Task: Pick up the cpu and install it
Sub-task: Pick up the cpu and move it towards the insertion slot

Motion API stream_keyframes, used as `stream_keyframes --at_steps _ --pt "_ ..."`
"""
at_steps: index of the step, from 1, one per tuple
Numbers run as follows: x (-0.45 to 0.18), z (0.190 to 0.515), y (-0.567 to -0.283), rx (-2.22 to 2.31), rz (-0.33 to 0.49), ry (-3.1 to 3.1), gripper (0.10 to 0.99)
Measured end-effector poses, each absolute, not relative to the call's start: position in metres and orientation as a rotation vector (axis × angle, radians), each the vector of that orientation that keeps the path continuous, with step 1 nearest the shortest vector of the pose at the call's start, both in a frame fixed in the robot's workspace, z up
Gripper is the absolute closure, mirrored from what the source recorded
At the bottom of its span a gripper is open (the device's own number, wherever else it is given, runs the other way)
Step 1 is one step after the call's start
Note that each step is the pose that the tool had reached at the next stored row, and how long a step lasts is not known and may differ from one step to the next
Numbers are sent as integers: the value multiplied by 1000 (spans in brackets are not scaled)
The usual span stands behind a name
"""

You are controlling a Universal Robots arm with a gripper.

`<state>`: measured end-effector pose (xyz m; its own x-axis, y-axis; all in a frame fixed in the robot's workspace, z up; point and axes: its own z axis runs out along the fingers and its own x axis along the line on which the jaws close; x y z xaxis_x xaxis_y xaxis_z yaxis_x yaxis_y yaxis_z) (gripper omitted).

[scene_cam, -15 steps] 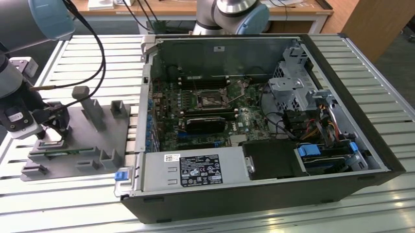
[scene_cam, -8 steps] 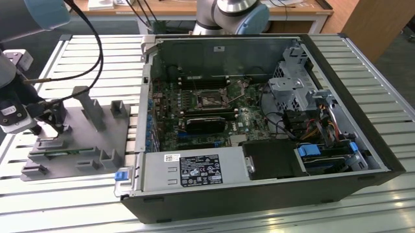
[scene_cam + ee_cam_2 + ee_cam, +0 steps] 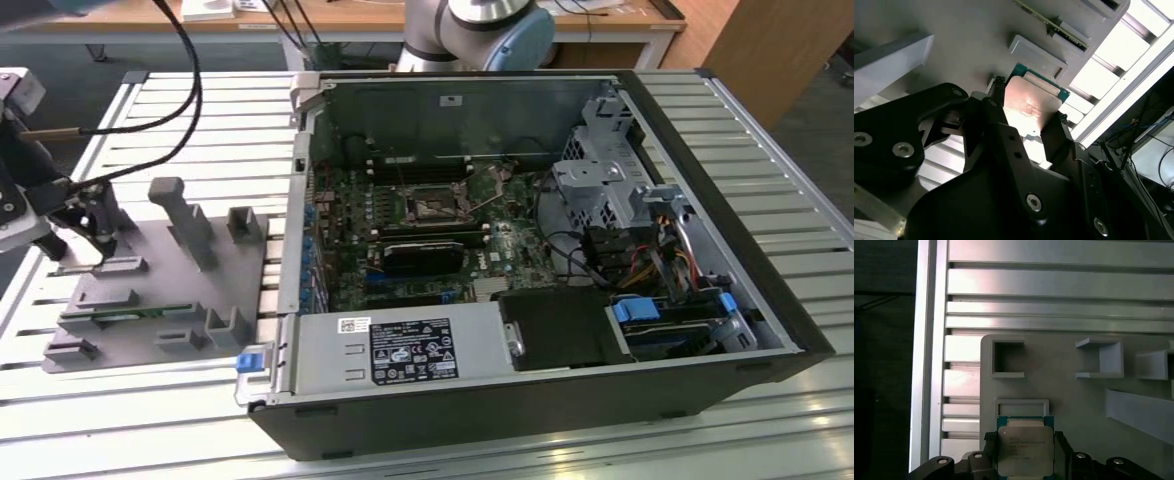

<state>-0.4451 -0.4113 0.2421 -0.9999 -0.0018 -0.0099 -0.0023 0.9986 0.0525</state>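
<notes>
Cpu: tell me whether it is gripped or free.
Gripped: in both wrist views the gripper's fingers touch opposite edges of the cpu.

Gripper (image 3: 83,243) above grey fixture plate (image 3: 158,288)

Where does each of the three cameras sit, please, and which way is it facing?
Exterior view: off the arm, set high, looking down on the open computer case and the grey fixture plate; the arm's base and the gripper show.
First wrist view: on the wrist, looking down past the gripper at the cpu over the fixture plate.
Second wrist view: on the wrist, looking along the dark fingers at the cpu.
Both wrist views share the cpu gripped between the fingers.
</notes>
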Motion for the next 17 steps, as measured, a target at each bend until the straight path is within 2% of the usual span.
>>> stream_keyframes --at_steps 17 --pt "-445 319 -411 -3 82 3131 545"
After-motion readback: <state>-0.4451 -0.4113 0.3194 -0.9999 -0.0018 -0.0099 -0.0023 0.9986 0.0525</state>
